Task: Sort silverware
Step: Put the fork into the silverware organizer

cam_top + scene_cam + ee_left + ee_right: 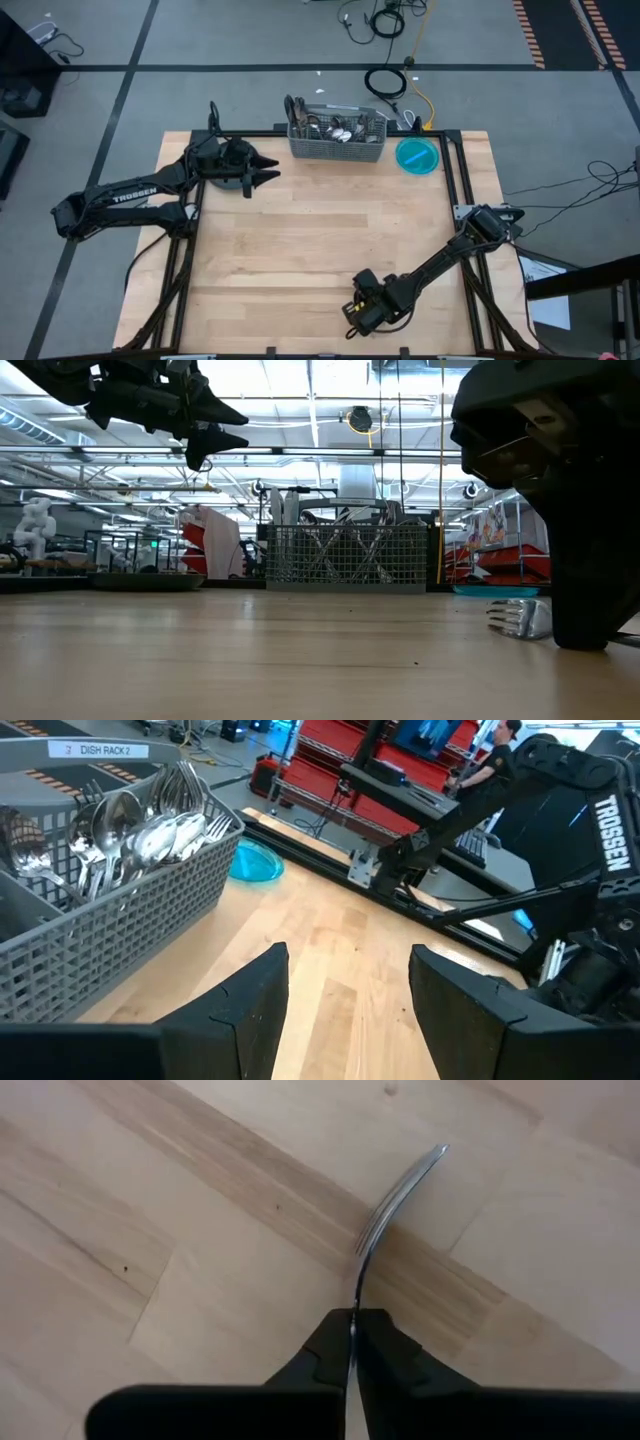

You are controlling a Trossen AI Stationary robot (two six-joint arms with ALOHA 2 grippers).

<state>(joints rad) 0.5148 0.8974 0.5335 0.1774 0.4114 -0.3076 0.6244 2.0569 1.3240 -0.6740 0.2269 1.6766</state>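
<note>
A silver fork [395,1200] lies low near the table's near edge, with my right gripper [352,1345] shut on it; its tines [520,618] show beside the gripper in the low view. More silverware [150,830] stands in the grey mesh caddy [337,140] at the far edge. My left gripper [265,168] hangs open above the table's far left, beside the caddy, with nothing between its fingers. My right gripper pinches the fork's stem [355,1295], just behind the tines, between its two fingers. The fingers come steeply from above, and the fork runs on beyond them away from the wrist. The tines sit at table height; whether they rest on the wood I cannot tell.
A blue plate [417,156] lies right of the caddy at the far edge. A dark flat dish [145,581] shows at the far left in the low view. The broad middle of the wooden tabletop [320,230] is bare. A person stands beyond the table [495,750].
</note>
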